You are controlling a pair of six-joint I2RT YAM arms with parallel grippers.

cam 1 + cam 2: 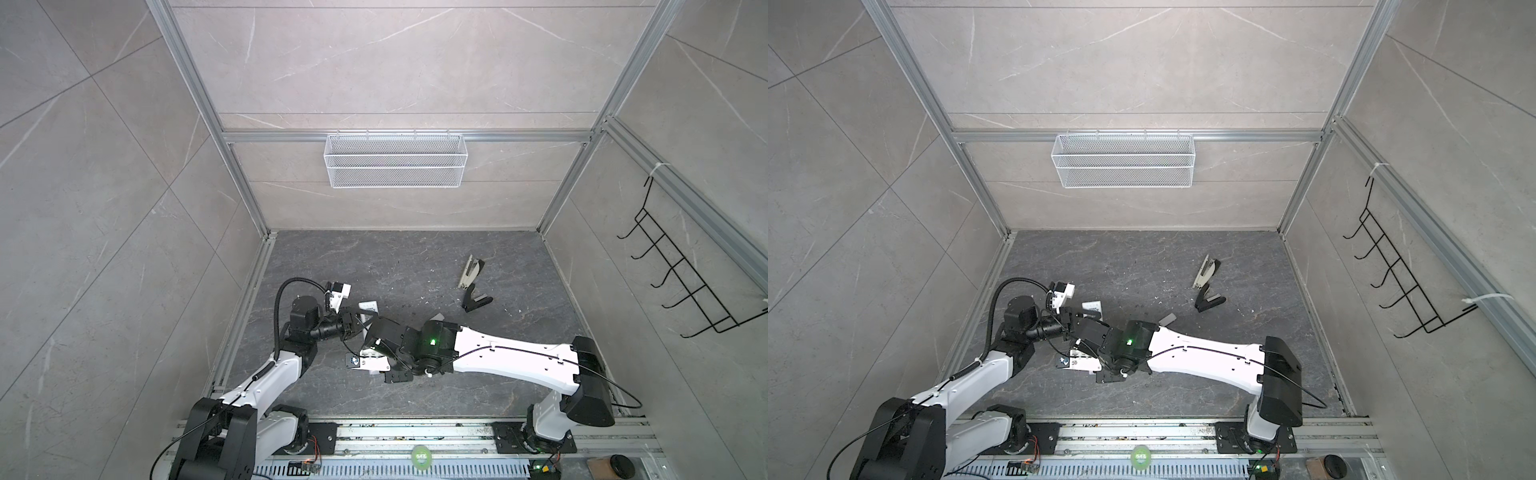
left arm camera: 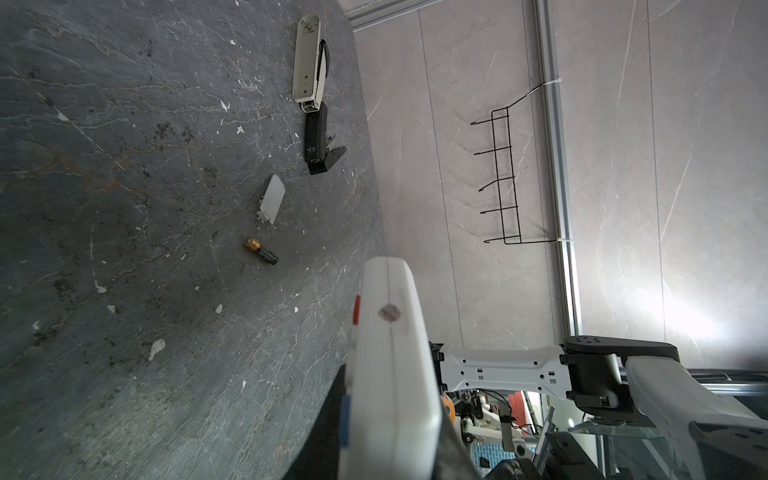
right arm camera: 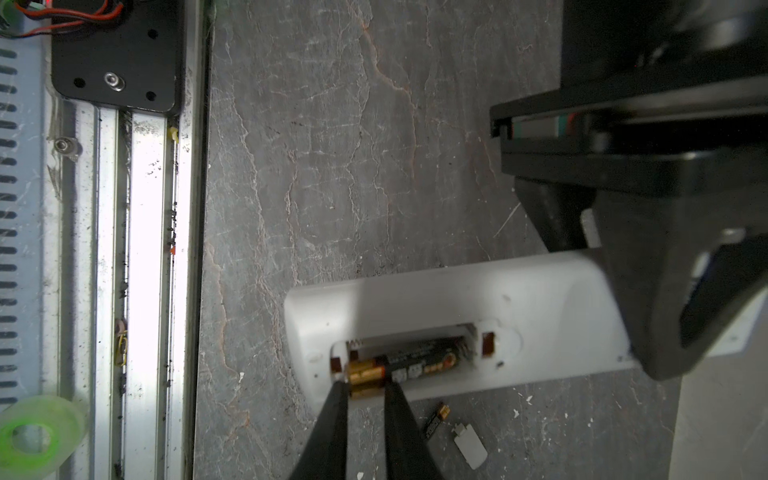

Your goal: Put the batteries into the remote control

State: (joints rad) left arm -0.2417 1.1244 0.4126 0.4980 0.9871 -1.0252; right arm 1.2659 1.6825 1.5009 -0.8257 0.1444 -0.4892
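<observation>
My left gripper (image 2: 390,440) is shut on the white remote control (image 2: 390,340), holding it on edge well above the table. Its open battery bay faces the right wrist view. In that bay one battery (image 3: 411,359) lies tilted, gold end raised. My right gripper (image 3: 365,382) has its fingertips (image 3: 338,386) a narrow gap apart at that gold end. I cannot tell whether they pinch it. A second battery (image 2: 261,251) (image 3: 436,419) lies loose on the table nearby. In both top views the two grippers (image 1: 353,326) (image 1: 370,334) meet at left centre.
The white battery cover (image 2: 272,198) (image 3: 469,446) lies beside the loose battery. A grey-and-black stapler-like object (image 1: 473,282) (image 2: 311,95) sits at the back right. A wire basket (image 1: 395,166) and a black hook rack (image 1: 685,282) hang on the walls. A green tape roll (image 3: 35,436) lies on the front rail.
</observation>
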